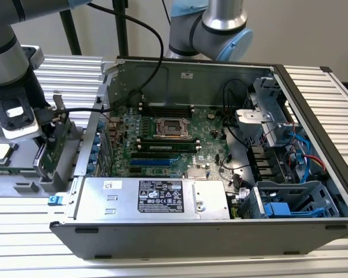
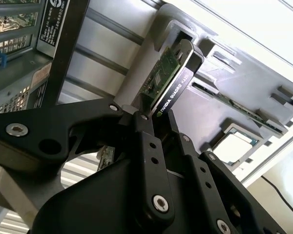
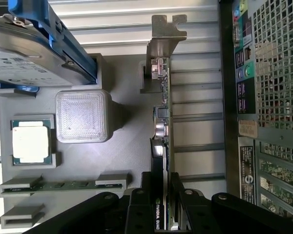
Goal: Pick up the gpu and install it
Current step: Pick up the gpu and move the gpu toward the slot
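Observation:
The gpu [image 1: 49, 148] stands on edge in a slot of the grey parts fixture [image 1: 23, 174], at the exterior view's left, just outside the open computer case [image 1: 220, 145]. My gripper [image 1: 46, 124] comes down on it from above and is shut on its top edge. In the second wrist view the two black fingers [image 2: 149, 161] clamp the gpu [image 2: 168, 80] between green board and black cooler, and my gripper [image 2: 158, 124] holds it around the middle of its length. In the first wrist view the gpu [image 3: 161, 122] runs away from my gripper [image 3: 161, 187] to its silver end bracket [image 3: 163, 44].
The case holds a green motherboard [image 1: 162, 142], a silver power supply [image 1: 156, 197] and blue drive bays [image 1: 296, 202]. The fixture also carries a hard drive with blue rails [image 3: 34, 44], a processor chip [image 3: 31, 141] and a memory stick [image 3: 63, 185]. A second arm [image 1: 209, 29] stands behind the case.

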